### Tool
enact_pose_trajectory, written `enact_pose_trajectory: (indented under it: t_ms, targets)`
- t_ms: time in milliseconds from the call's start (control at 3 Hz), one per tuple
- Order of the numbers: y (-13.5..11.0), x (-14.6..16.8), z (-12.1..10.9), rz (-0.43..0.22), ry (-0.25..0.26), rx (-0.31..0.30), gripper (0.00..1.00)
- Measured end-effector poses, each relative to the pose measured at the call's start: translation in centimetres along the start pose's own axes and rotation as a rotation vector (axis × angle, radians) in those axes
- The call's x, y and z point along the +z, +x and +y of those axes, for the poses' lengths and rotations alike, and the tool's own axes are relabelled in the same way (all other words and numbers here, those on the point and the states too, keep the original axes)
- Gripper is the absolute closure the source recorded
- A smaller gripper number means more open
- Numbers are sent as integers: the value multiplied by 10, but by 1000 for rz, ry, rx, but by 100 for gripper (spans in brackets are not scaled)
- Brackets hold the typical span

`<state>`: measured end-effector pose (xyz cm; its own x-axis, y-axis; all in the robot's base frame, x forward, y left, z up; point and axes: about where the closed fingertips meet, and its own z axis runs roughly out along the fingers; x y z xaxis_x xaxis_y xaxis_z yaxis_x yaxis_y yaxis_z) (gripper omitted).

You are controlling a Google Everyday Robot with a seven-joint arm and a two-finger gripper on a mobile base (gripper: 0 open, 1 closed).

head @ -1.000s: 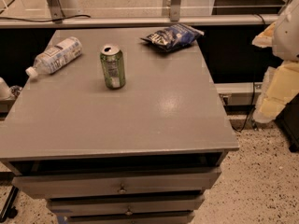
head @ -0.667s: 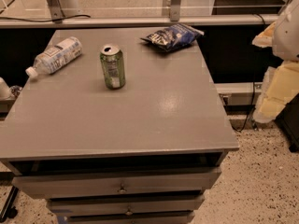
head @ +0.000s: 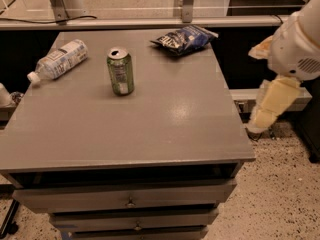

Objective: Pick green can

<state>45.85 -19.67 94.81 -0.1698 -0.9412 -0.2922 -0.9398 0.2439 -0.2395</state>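
The green can is seen standing upright on the tabletop, between a water bottle lying on its side and a blue chip bag. The hand is held beyond the tabletop's right edge, well apart from the can; it is open.

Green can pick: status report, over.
Claw hangs right of grey table. Small green metal can upright, untouched, rear left. Path between them open.

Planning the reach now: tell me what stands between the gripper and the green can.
Nothing visible. The gripper hangs beyond the right edge of the table; the green can stands upright, bare surface between. The chip bag lies farther back, the water bottle left of the can.
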Motion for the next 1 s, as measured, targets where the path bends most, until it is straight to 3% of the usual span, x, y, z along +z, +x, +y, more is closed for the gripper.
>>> enact_pose_trajectory:
  t_ms: [333, 1000]
  targets:
    - [-60, 57, -21, -157, -15, -44, 0]
    - [-187, 122, -54, -434, -44, -94, 0]
